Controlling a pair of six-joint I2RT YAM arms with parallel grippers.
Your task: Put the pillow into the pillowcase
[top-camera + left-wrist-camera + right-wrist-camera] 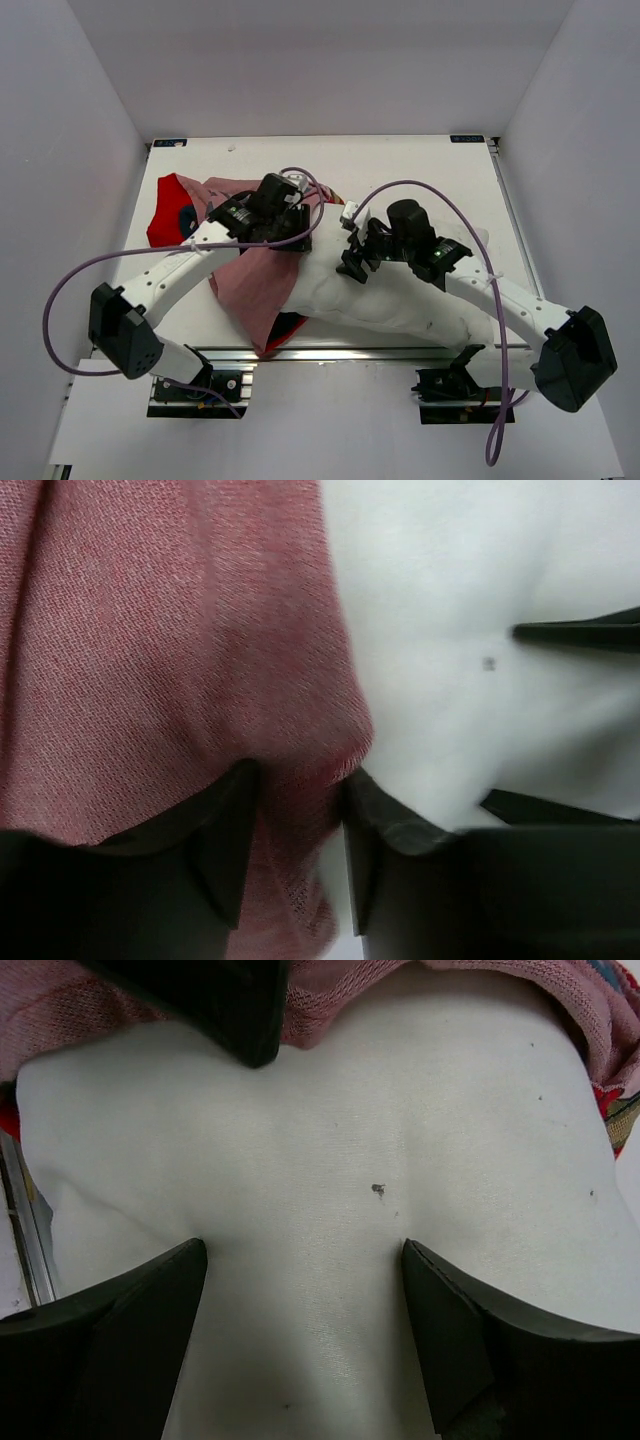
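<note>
From above, the plump white rectangular fabric pillow (pixel 400 300) lies on the white table (pixel 420 165), stretching from the middle toward 4 o'clock. The limp red-and-pink printed fabric pillowcase (pixel 250 285) sprawls from the centre toward 9 o'clock. Its pink inner side faces up, and its edge meets the pillow's end at the middle. The left gripper (pixel 297 242) sits at that meeting line. The right gripper (pixel 352 265) is just beside it at 3 o'clock, over the pillow's end.

In the left wrist view, the pillowcase (pixel 150 660) fills the half toward 9 o'clock and the pillow (pixel 450 680) the half toward 3 o'clock. The left gripper (pixel 300 775) has its dark fingers (pixel 220 850) on either side of the pillowcase's hem, with a gap between them. Whether they pinch the cloth cannot be told.

In the right wrist view, the pillow (pixel 320 1140) fills nearly the whole frame. The pillowcase (pixel 340 985) edges it along 12 o'clock and at 2 o'clock. The right gripper (pixel 303 1250) has its jaws spread wide over the pillow's surface and holds nothing. A black finger (pixel 220 1000) of the left gripper comes in at 11 o'clock.
</note>
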